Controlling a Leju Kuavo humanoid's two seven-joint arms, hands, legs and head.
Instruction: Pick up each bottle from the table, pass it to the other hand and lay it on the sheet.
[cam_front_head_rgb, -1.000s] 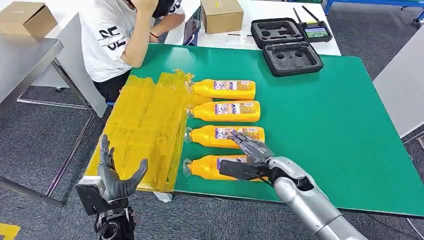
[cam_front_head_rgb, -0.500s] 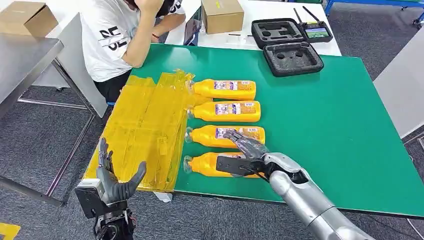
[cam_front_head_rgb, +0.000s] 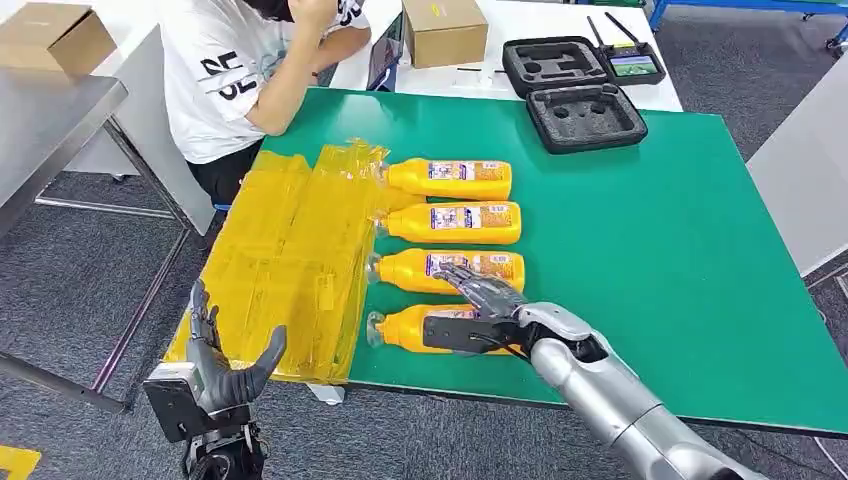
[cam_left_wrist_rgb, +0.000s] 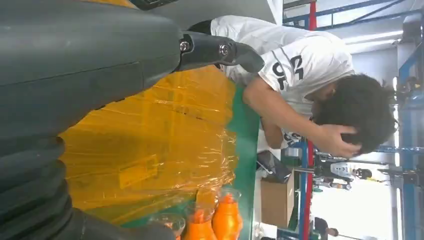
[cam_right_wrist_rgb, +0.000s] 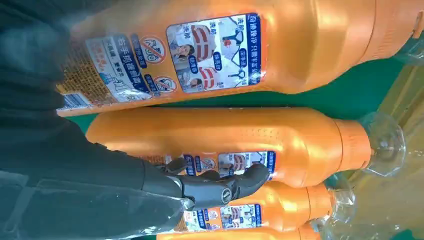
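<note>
Four orange bottles lie side by side on the green table (cam_front_head_rgb: 650, 250), their clear caps pointing at the yellow sheet (cam_front_head_rgb: 290, 250). My right hand (cam_front_head_rgb: 475, 312) hovers over the nearest bottle (cam_front_head_rgb: 400, 330), its fingers reaching across toward the second bottle (cam_front_head_rgb: 410, 270) and its thumb on the near side; the bottle still lies on the table. In the right wrist view the nearest bottle (cam_right_wrist_rgb: 310, 45) sits close by the palm, and one dark finger (cam_right_wrist_rgb: 220, 186) crosses the second bottle (cam_right_wrist_rgb: 280, 140). My left hand (cam_front_head_rgb: 222, 365) is held open and empty below the sheet's near corner.
A person (cam_front_head_rgb: 240, 70) sits at the table's far left corner, close to the sheet. Two black foam cases (cam_front_head_rgb: 585, 115) and a cardboard box (cam_front_head_rgb: 443, 28) stand at the back. A grey table (cam_front_head_rgb: 50, 110) stands to the left. The two farther bottles (cam_front_head_rgb: 450, 200) lie beyond.
My right hand has slid left along the nearest bottle and settled lower over it. My left hand has sunk a little. The second bottle has shifted a little left; the other bottles lie where they were.
</note>
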